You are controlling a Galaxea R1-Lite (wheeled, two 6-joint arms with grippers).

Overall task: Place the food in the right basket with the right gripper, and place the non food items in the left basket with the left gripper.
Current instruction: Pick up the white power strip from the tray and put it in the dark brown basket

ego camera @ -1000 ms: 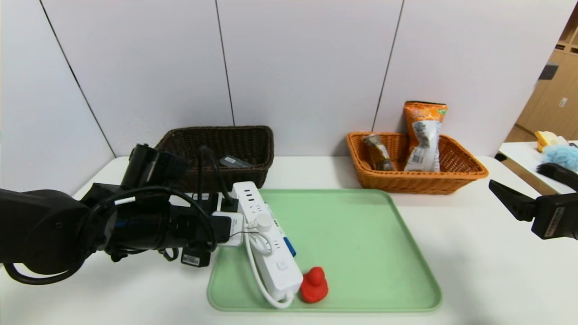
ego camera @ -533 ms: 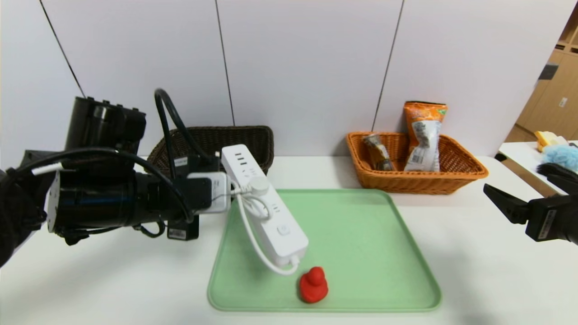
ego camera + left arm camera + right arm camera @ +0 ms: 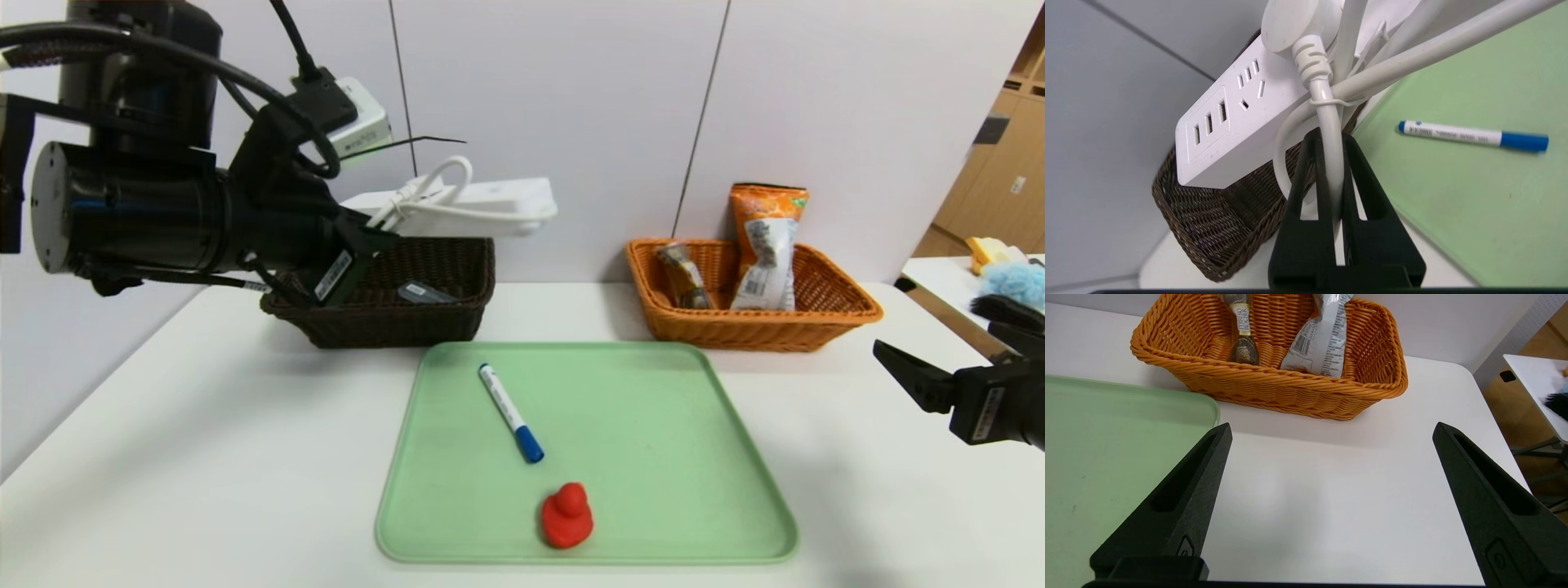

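Observation:
My left gripper (image 3: 375, 233) is shut on the white cord (image 3: 1327, 122) of a white power strip (image 3: 482, 204), held high above the dark brown left basket (image 3: 457, 314). The strip (image 3: 1237, 118) hangs over that basket's rim (image 3: 1204, 241) in the left wrist view. A blue-capped white marker (image 3: 511, 412) and a red rubber duck (image 3: 566, 514) lie on the green tray (image 3: 653, 425). The orange right basket (image 3: 816, 322) holds an orange snack bag (image 3: 766, 245) and a chocolate pack (image 3: 684, 276). My right gripper (image 3: 1331, 433) is open and empty above the table, right of the tray.
A small dark item (image 3: 420, 291) lies in the brown basket. A side table (image 3: 971, 278) with a blue fluffy thing (image 3: 1012, 282) stands at the far right. The white wall stands close behind both baskets.
My left gripper lifted the power strip off the tray, up and back over the brown basket, uncovering the marker. The right gripper has barely moved.

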